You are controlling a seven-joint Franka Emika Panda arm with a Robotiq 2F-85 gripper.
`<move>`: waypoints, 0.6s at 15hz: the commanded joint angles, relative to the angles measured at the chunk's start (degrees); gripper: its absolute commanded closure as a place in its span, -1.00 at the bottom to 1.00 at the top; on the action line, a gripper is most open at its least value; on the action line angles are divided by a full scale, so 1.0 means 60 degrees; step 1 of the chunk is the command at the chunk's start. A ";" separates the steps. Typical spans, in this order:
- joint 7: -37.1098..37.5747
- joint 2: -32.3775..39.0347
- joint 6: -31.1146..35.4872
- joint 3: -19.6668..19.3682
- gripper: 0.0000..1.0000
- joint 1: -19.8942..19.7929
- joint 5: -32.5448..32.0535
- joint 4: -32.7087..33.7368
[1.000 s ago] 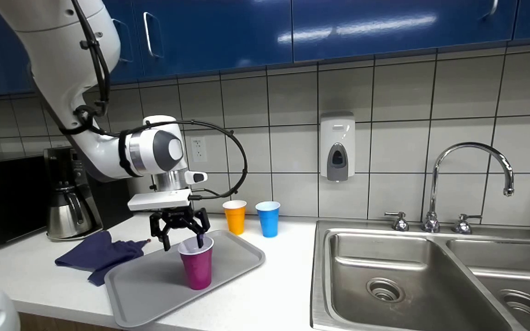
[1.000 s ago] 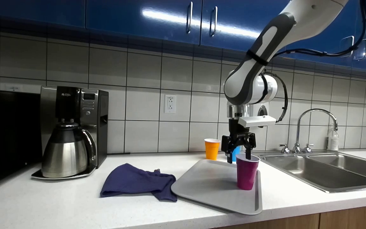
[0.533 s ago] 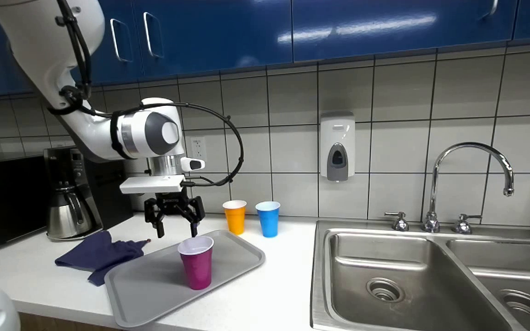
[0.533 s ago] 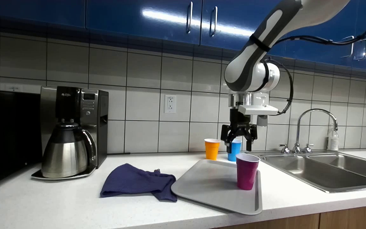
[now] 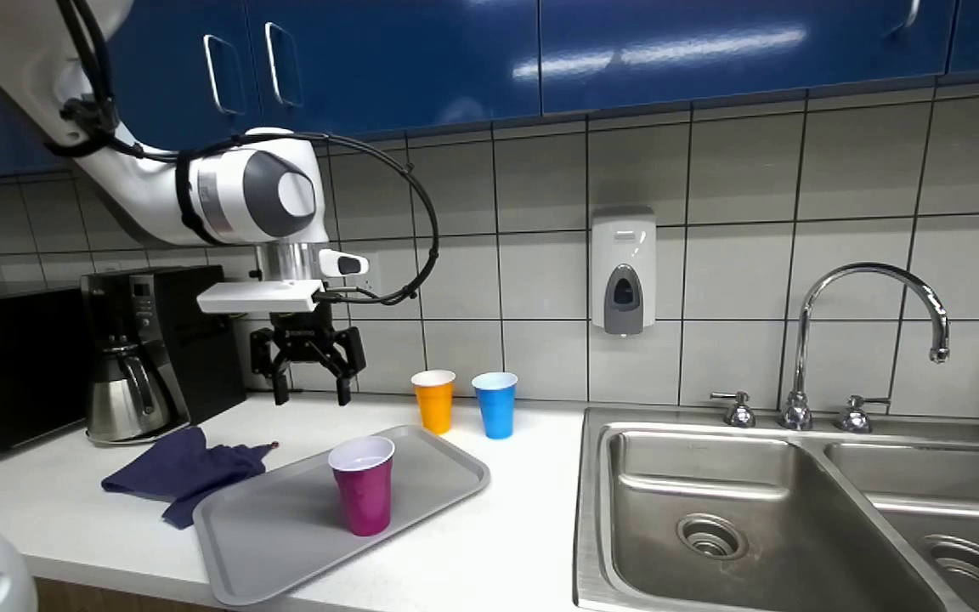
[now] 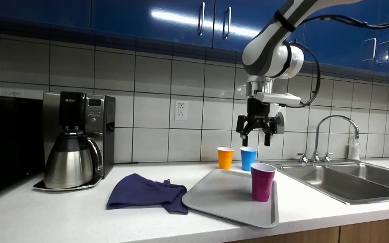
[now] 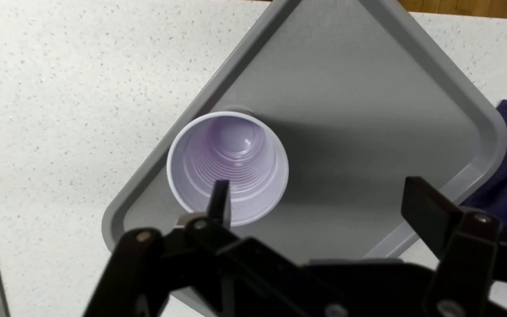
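My gripper (image 5: 313,398) is open and empty, raised above the counter. It also shows in an exterior view (image 6: 256,143), and in the wrist view (image 7: 317,193) its fingers are wide apart. A magenta cup (image 5: 366,493) with a white inside stands upright on a grey tray (image 5: 285,527). The cup (image 6: 262,185) is below the fingertips and apart from them. In the wrist view I look down into the empty cup (image 7: 236,167); one finger overlaps its rim in the picture. The tray (image 7: 359,88) fills the middle there.
An orange cup (image 5: 434,404) and a blue cup (image 5: 496,408) stand by the wall behind the tray. A dark blue cloth (image 6: 144,194) lies beside the tray. A coffee maker (image 6: 76,141) and a steel sink (image 5: 702,501) flank the area. Blue cabinets (image 5: 404,68) hang above.
The gripper has risen from the magenta cup, one finger leaving the cup's inside. The magenta cup stays on the tray. The fingers stay open.
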 commanded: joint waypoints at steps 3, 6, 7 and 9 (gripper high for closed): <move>-0.0006 -0.0030 -0.0033 0.0045 -1.00 -0.0044 0.0009 0.0004; -0.0006 0.0049 -0.0024 0.0044 -1.00 -0.0044 0.0008 0.0003; -0.0006 0.0058 -0.0024 0.0044 -1.00 -0.0044 0.0008 0.0003; -0.0006 0.0059 -0.0023 0.0044 -1.00 -0.0044 0.0008 0.0003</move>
